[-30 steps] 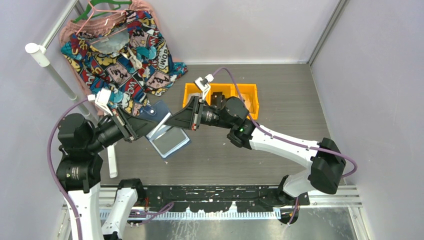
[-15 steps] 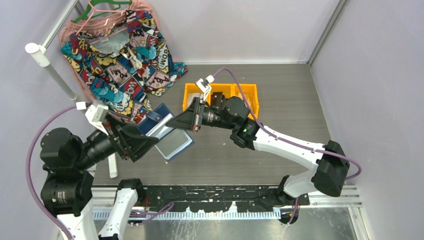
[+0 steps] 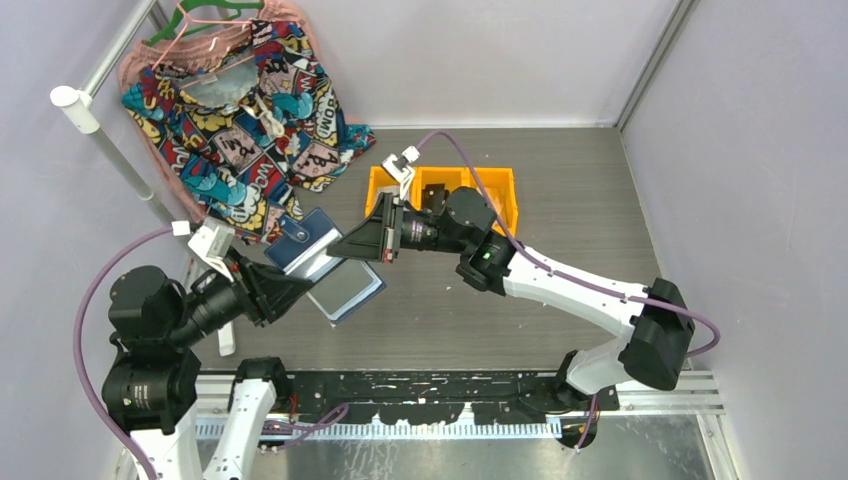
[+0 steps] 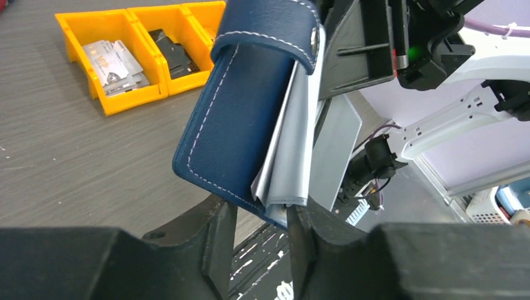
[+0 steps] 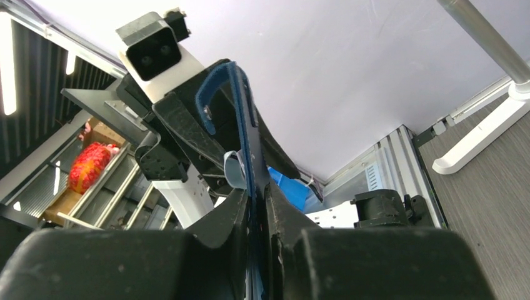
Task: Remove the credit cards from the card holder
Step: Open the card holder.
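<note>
Top external view: the card holder (image 3: 302, 240) hangs open at 9 o'clock from table centre. The left gripper (image 4: 259, 215) is open at its lower corner, and the right gripper (image 5: 253, 200) is clamped on its edge. Grey credit cards (image 4: 294, 150), possibly only pocket leaves, protrude. Yellow bins (image 3: 500, 195) sit at 1 o'clock.

The surface (image 3: 580, 200) is dark grey, with lines like wood. Pale purple walls (image 3: 480, 50) stand at the back and on both sides. A white pole (image 3: 110, 148) stands on the left. A bright shirt (image 3: 250, 110) with comic pictures hangs by the pole, and its bottom end touches the surface. Yellow bins (image 3: 508, 200) sit side by side near the back wall. A metal rail (image 3: 440, 385) runs along the near edge. In the right wrist view, long lights (image 5: 7, 75) shine up high. Something red and bumpy (image 5: 87, 167) rests on a shelf (image 5: 53, 203).
</note>
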